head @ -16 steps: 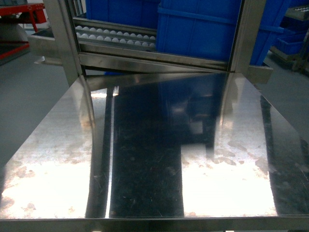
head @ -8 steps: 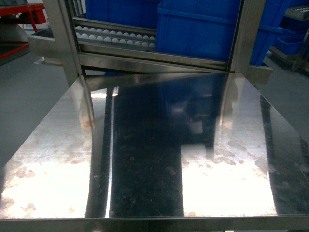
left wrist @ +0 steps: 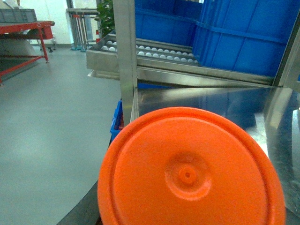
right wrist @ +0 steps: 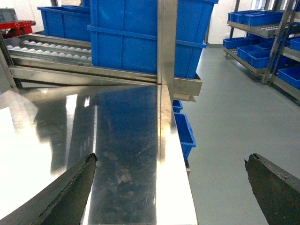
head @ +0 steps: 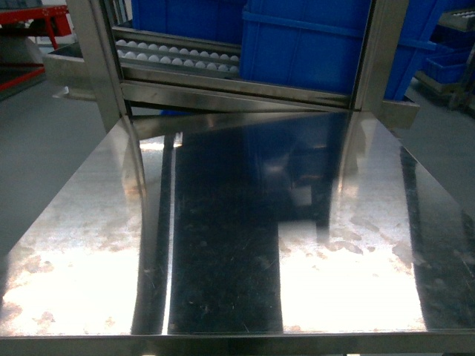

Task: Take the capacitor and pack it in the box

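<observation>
The head view shows only a shiny steel table (head: 245, 245) and blue bins (head: 312, 44) behind it; no arms, capacitor or box appear. The left wrist view is filled by an orange round lid (left wrist: 190, 173), hiding that claw's state. The right gripper (right wrist: 168, 183) hangs over the table's edge, fingers spread wide, holding nothing.

Orange round lid (left wrist: 190, 171) filling the foreground, steel table (left wrist: 211, 101) and blue bins (left wrist: 243, 35) behind.

Steel table (head: 223, 222), blue bins (head: 312, 44), grey floor (right wrist: 225, 122)
</observation>
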